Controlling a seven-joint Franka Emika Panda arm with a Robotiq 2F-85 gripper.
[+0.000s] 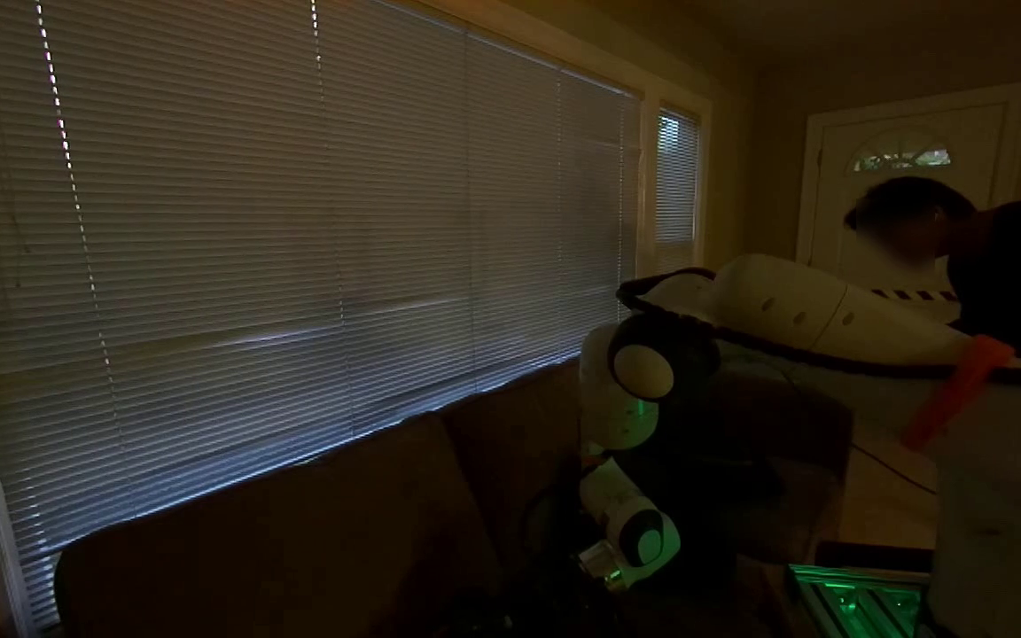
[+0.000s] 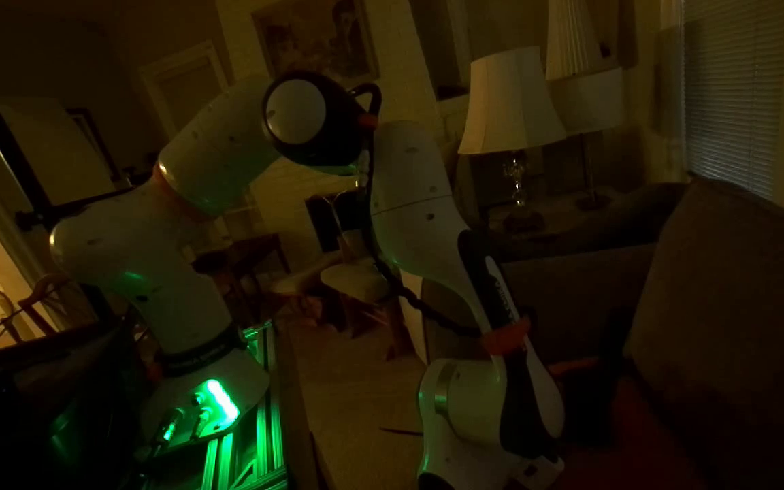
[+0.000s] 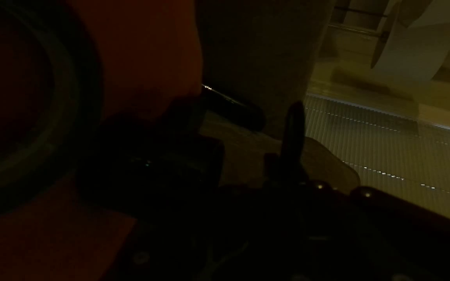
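Observation:
My gripper (image 3: 283, 183) is a dark mass along the bottom of the wrist view. It is shut, though the dimness hides whether anything sits between its fingers. A dark upright piece (image 3: 295, 132) rises beside it, and a glossy black bar (image 3: 234, 107) slants nearby. To the left lies a black rounded block (image 3: 170, 164), which I cannot identify. A large dark ring (image 3: 88, 86) rests on an orange-red cloth (image 3: 150, 47) at the left edge. In an exterior view the silver wrist flange (image 1: 601, 563) points almost sideways into shadow over the sofa.
A brown sofa (image 1: 298, 540) stands below the window blinds (image 1: 298, 266). A person (image 1: 1016, 257) leans in behind the arm. Lamps (image 2: 511, 102) stand past the sofa, and chairs (image 2: 361, 282) are farther back. The arm's base (image 2: 208, 401) glows green.

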